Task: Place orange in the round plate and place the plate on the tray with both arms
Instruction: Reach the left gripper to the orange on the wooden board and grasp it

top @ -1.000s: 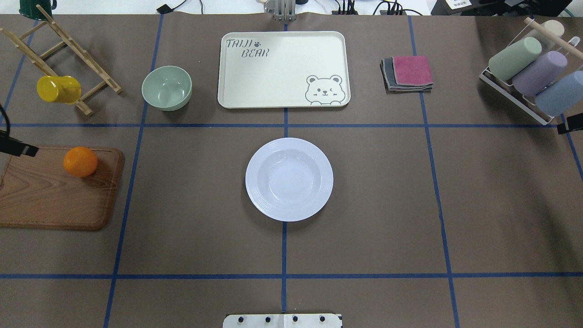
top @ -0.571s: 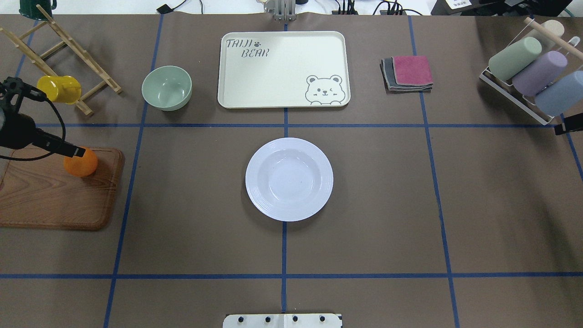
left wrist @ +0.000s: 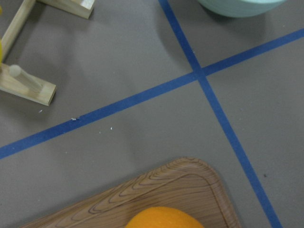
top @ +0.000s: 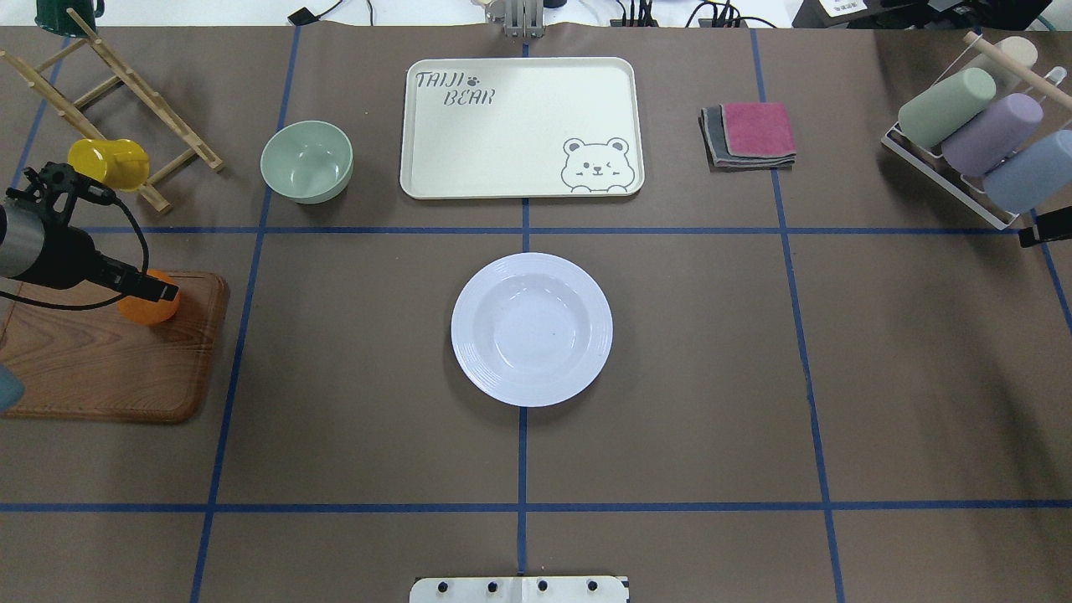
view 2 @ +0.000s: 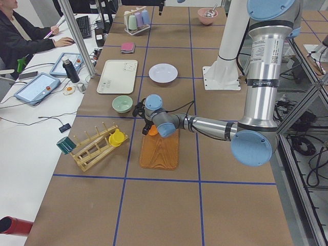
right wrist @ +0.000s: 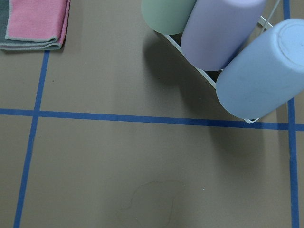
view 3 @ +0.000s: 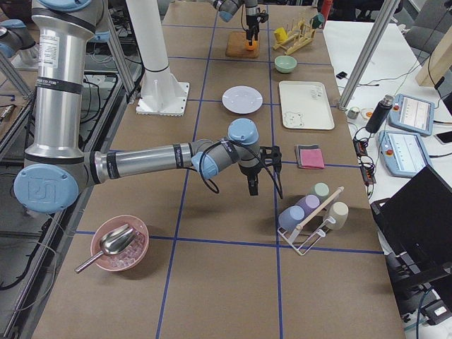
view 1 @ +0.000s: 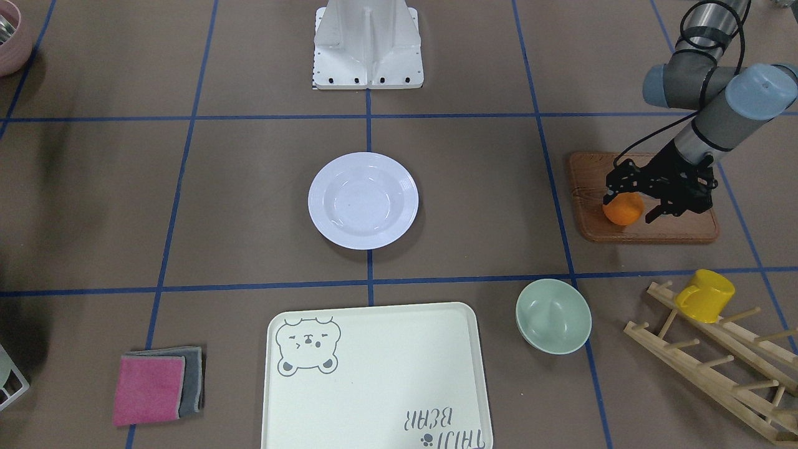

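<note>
The orange point(view 1: 623, 211) rests on the corner of a brown wooden board point(view 1: 679, 227) that is nearest the middle of the table. My left gripper point(view 1: 629, 204) is down at the orange, open, with one finger on each side of the fruit. The overhead view has its black fingers point(top: 159, 291) covering the top of the orange point(top: 142, 312). The white round plate point(top: 532, 329) lies empty at the table's centre. Beyond it lies the cream bear tray point(top: 519, 126), also empty. Only a black tip of my right gripper point(top: 1038, 236) shows at the right edge, and that gripper is open.
A pale green bowl point(top: 306, 162) stands left of the tray. A wooden rack with a yellow mug point(top: 109, 163) is at the far left. Folded pink and grey cloths point(top: 749, 134) and a wire rack of cups point(top: 976, 134) are on the right. A person sits at a side desk.
My left arm has come in from the left edge and its gripper has moved right and down over the orange. The right gripper has barely shifted.
</note>
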Controlling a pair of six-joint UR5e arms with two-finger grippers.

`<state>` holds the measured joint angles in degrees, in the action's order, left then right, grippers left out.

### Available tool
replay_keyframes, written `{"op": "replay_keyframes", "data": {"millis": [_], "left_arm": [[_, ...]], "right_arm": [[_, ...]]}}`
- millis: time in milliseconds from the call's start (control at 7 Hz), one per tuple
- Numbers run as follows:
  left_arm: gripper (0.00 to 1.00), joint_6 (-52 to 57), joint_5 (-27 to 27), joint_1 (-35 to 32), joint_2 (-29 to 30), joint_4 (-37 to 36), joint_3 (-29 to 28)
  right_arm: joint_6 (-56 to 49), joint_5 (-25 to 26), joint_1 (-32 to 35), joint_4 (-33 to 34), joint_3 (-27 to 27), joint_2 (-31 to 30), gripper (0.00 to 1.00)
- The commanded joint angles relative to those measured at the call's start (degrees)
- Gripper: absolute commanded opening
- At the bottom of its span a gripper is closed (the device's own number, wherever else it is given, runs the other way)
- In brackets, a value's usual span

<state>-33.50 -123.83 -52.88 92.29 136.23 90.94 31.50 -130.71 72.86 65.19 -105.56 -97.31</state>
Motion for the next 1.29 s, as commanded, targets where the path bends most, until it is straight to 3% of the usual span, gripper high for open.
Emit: {"op": "replay_keyframes", "data": {"millis": [0, 143, 286, 571, 857, 1143], "left_arm": [[0.97, -0.2, 1.9, 1.6, -0.1, 0.1, -0.5], [0.52, -0.3, 1.9, 1.6, -0.1, 0.3, -0.5], [0.01, -0.3, 1.9, 1.6, -0.2, 0.3, -0.1], [0.0, -8.4, 0.3, 1.7, 1.7, -4.0, 6.7], [0.0, -15.5, 0.9, 3.3, 14.3, -17.5, 9.0], [0.0, -24.8, 9.2, 12.7, 28.3, -31.9, 8.7]], "right_arm": [[0.0, 0.0, 0.0, -0.1, 0.0, 0.1, 1.0], [0.0, 0.0, 0.0, 0.0, 0.0, 0.1, 1.0], [0.0, 0.0, 0.0, -0.1, 0.0, 0.1, 1.0], [0.1, -0.2, -0.1, -0.1, 0.0, 0.4, 1.0], [8.3, -0.6, -0.4, -0.3, -0.3, 2.5, 1.0], [26.7, -0.2, -3.5, -12.3, 0.3, 2.9, 1.0]]}}
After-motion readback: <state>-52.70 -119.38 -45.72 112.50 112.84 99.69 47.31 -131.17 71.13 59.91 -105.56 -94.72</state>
